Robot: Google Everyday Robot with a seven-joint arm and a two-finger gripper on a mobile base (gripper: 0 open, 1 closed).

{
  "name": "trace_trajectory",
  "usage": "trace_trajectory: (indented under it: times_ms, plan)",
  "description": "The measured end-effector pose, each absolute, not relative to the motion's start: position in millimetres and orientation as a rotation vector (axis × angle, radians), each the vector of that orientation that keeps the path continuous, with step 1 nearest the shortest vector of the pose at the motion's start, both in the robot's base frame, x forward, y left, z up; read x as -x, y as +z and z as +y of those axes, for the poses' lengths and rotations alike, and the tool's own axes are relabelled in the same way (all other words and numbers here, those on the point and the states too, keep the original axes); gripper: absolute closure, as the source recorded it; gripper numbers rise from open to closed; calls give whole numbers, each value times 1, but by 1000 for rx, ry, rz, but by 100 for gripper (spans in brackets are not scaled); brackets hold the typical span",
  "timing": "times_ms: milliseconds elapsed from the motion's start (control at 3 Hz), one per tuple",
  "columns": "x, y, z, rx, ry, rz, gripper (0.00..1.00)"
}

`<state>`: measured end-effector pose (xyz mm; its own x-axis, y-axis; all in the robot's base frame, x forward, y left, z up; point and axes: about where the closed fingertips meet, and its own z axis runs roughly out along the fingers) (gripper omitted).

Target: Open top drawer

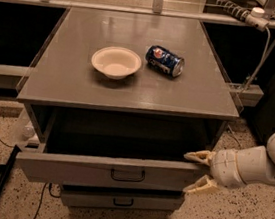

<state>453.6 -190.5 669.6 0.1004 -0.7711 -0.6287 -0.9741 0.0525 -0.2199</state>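
Note:
The top drawer [69, 165] is a wide grey drawer with a black bar handle [127, 174] at its centre. It stands pulled out from under the grey tabletop [130, 88], its dark inside open to view. My gripper [198, 173] is at the drawer's right front corner, beside the right end of its front. Its two pale fingers [197, 157] are spread apart, one above the other, and hold nothing. The white arm [261, 163] comes in from the right.
A white bowl [116, 62] and a blue soda can [164, 60] lying on its side rest on the tabletop. A lower, narrower grey drawer [120, 200] sits shut beneath. A black pole [1, 179] leans at the left on the speckled floor.

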Motion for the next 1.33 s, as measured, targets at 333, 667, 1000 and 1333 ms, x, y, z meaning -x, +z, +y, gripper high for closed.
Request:
trace_trajectory:
  times_ms: [333,667,1000,1333]
  plan:
    - [-447,666,-197,1743,447,1720,64]
    - [-447,670,-197,1743,447,1720,88]
    - [-428,678,-192,1751,466,1694,100]
    - [-401,675,-200,1744,461,1699,100]
